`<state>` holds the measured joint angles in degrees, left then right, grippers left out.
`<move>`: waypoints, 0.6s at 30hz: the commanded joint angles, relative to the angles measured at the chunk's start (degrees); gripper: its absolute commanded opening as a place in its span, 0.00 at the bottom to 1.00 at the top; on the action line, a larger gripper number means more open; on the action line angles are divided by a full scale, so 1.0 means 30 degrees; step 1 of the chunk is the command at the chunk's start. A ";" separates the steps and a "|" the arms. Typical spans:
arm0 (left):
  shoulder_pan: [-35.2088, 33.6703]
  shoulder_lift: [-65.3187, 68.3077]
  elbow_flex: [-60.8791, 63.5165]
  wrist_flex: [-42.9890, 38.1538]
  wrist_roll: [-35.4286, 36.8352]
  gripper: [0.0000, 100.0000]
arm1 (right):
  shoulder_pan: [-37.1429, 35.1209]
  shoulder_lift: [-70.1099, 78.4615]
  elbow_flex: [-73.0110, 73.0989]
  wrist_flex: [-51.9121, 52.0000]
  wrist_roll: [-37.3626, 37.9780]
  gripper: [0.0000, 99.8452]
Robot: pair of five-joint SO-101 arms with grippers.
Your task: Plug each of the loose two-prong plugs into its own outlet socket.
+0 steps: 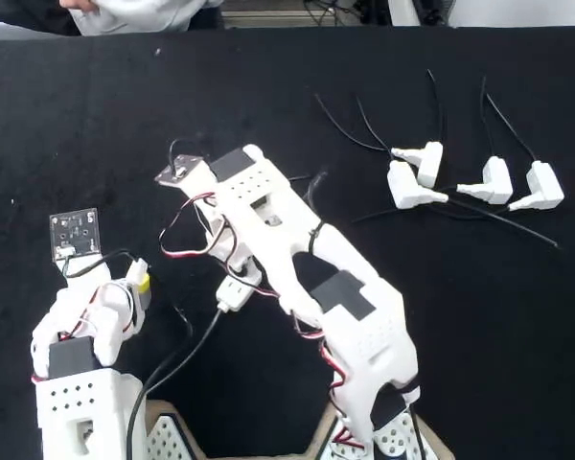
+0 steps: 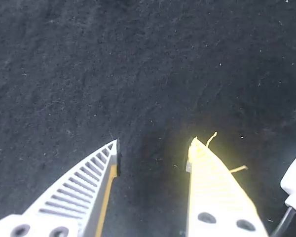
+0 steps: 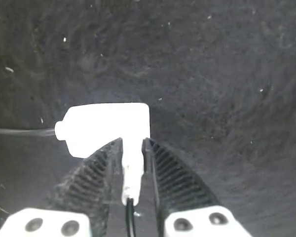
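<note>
My right gripper (image 3: 133, 143) is shut on the narrow stem of a white right-angle plug (image 3: 106, 126), held just above the black table; a black cord runs back between the fingers. In the high view my right arm (image 1: 297, 259) stretches diagonally from the front right to the table's middle left. Several loose white plugs with thin black cords lie at the back right: one (image 1: 428, 161), another (image 1: 407, 187), a third (image 1: 495, 182), a fourth. My left gripper (image 2: 153, 148) is open over bare black cloth at the front left (image 1: 134, 286), with nothing between its fingers.
A white connector (image 1: 235, 292) on a thick black cable lies between the two arms, its cable trailing to the front edge. Red and black wires loop beside the right arm. The black tablecloth (image 1: 96, 115) covers the whole table.
</note>
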<state>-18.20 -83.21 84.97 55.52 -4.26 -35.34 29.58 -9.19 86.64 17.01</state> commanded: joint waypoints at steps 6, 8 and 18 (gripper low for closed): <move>-0.0132 -0.0234 -0.1099 0.0000 -0.0059 0.23 | -0.0791 -0.2447 0.3824 -0.3048 -0.1524 0.01; -0.0132 -0.0234 -0.1099 0.0000 -0.0059 0.23 | -0.0850 -0.3443 0.4967 -0.3780 -0.1524 0.01; -0.0132 -0.0234 -0.1099 -0.0029 -0.0059 0.23 | -0.0908 -0.4762 0.5700 -0.4630 -0.1436 0.18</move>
<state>-18.20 -83.21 84.97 55.52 -4.26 -36.48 16.57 9.89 73.71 12.88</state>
